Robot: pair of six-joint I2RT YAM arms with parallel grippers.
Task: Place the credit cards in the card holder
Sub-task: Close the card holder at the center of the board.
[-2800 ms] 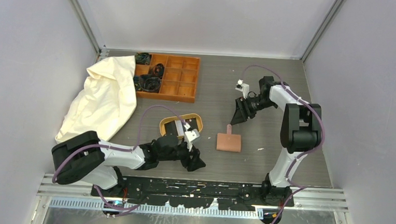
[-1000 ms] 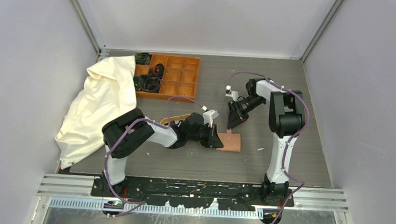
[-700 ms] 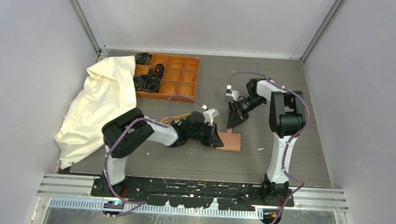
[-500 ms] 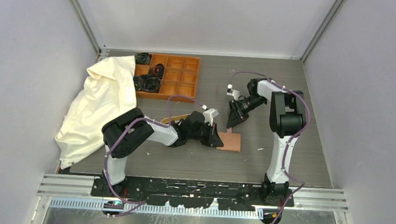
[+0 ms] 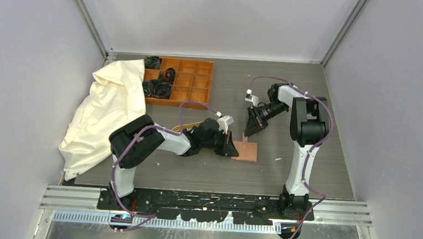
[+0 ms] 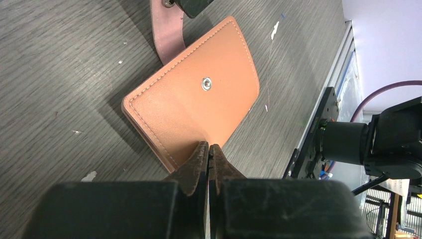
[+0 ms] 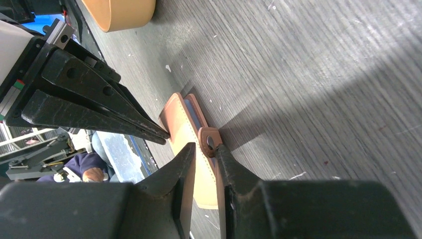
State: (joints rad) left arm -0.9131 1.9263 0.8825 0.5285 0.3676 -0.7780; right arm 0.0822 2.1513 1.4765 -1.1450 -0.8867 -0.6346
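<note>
The card holder point(image 5: 246, 151) lies closed on the table, a reddish-brown leather wallet with a snap button point(image 6: 206, 84). Its strap point(image 6: 169, 35) stretches away from it. My left gripper point(image 6: 208, 147) is shut with nothing between its fingers, its tips resting on the holder's left edge point(image 5: 233, 152). My right gripper point(image 7: 205, 149) hangs over the strap's end point(image 7: 209, 139), jaws a narrow gap apart, and the tab lies against one fingertip without being clamped. A bluish layer point(image 7: 192, 112) shows between the holder's leaves. The credit cards are hidden.
An oval wooden tray point(image 5: 189, 125) sits mostly behind my left arm and also shows in the right wrist view point(image 7: 119, 10). An orange compartment box point(image 5: 186, 85) stands at the back left, and a cream cloth point(image 5: 107, 110) lies beside it. A black rail point(image 5: 204, 199) runs along the near edge.
Since the earliest frame my left arm swung from the table's front to the holder, and my right gripper came down to the strap. Over the last second the right gripper shifted slightly right.
</note>
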